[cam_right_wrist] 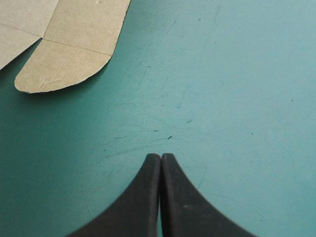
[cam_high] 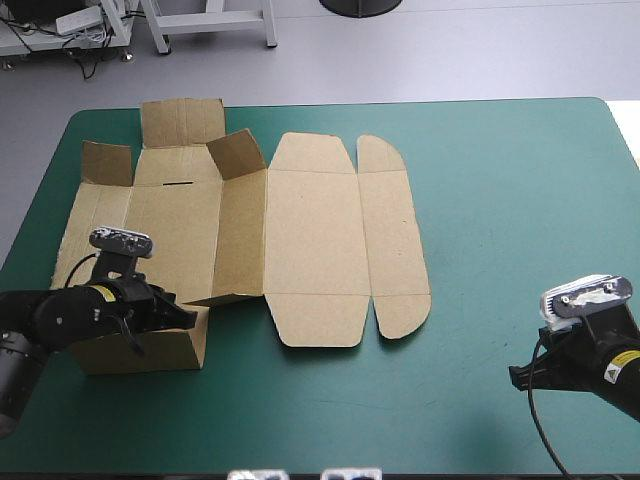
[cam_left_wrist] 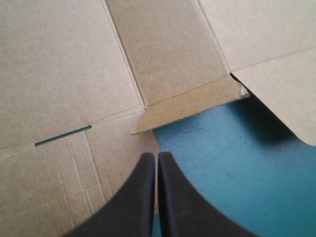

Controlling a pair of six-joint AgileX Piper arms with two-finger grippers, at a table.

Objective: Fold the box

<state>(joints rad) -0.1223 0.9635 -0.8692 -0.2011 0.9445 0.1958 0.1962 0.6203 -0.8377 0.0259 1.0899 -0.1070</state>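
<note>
The box (cam_high: 310, 240) lies on the left half and middle of the table (cam_high: 500, 200), a cut brown sheet whose long axis runs left to right, from the part-raised walls at the left to a rounded flap (cam_high: 400, 315) at its right end. The left tool (cam_high: 192, 317) is right at the work. Its black fingers are all but closed and hover empty just above the end of the near wall (cam_high: 140, 352), which stands up off the table, with a small corner flap (cam_left_wrist: 190, 106) just ahead of them. The right tool (cam_high: 520, 378) sits well apart, near the table's right front. Its fingers are pressed together on nothing over bare teal-green cover, and the rounded flap lies ahead of it and off to one side. My judgement is that the next fold belongs to the left arm, since the wall is already close to its fingers, while the right arm must travel leftward along the sheet before it can help.
</note>
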